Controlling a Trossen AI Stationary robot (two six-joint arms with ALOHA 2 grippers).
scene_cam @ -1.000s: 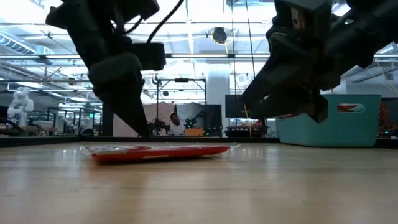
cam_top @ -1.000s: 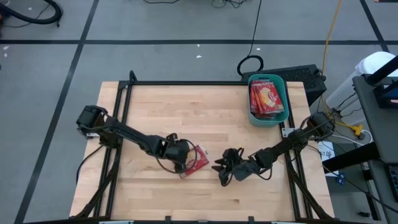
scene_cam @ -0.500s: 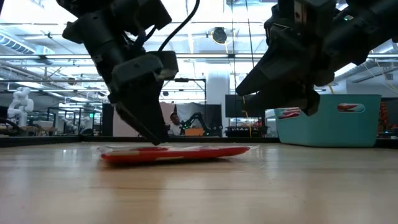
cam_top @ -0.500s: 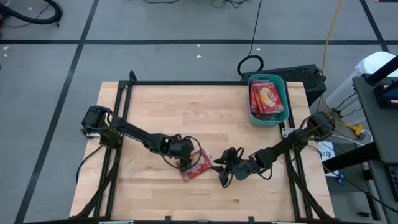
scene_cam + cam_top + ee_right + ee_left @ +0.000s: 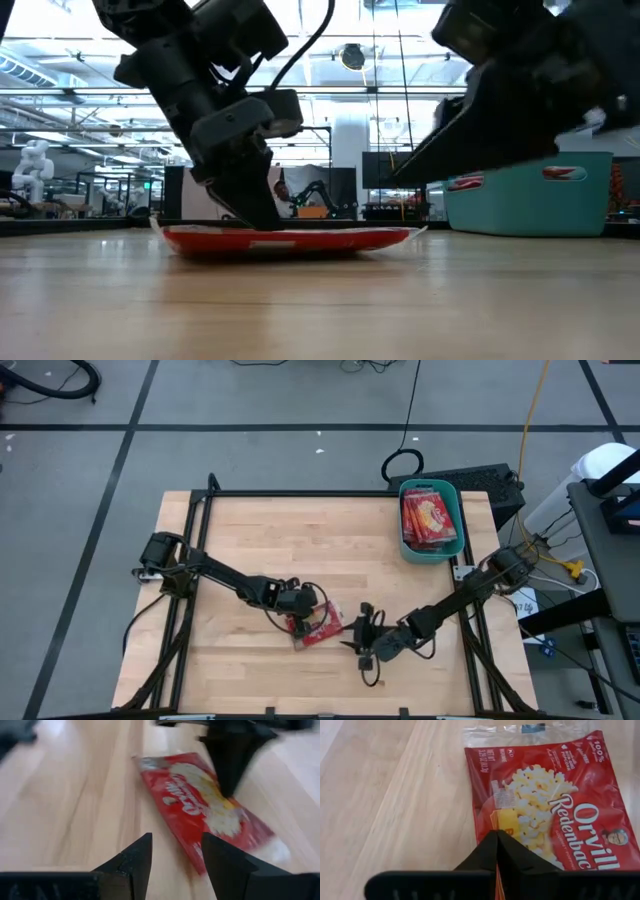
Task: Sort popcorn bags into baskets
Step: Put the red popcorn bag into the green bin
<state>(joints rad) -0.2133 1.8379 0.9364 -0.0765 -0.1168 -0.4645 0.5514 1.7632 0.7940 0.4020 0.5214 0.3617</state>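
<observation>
High view: one popcorn bag (image 5: 318, 623) lay flat on the wooden desk (image 5: 300, 530), toward 6 o'clock of centre. The left pincer (image 5: 308, 612) was down on it. The right pincer (image 5: 360, 638) sat just beside the bag at its 3 o'clock side, apart from it. The teal basket (image 5: 431, 490) stood at the desk's 1 o'clock corner with several red bags (image 5: 430, 520) inside.

Low view: the bag (image 5: 290, 240) lay flat on the desk (image 5: 320, 300), red edge toward the camera. The left pincer (image 5: 258, 216) pressed down onto its top with the tips drawn together. The right arm (image 5: 520, 100) hung above the desk at 3 o'clock of the bag. The basket (image 5: 530, 192) stood far behind.

Left wrist view: the left pincer (image 5: 497, 836) was clenched, its two fingers (image 5: 480, 855) meeting in a point on the bag (image 5: 545, 810), printed side up. Whether any film was pinched, I could not tell.

Right wrist view: the right pincer (image 5: 176, 846) was released, a clear gap between its fingers (image 5: 135, 857), nothing in it. The bag (image 5: 200, 805) lay ahead, with the left pincer (image 5: 227, 790) standing on it.
</observation>
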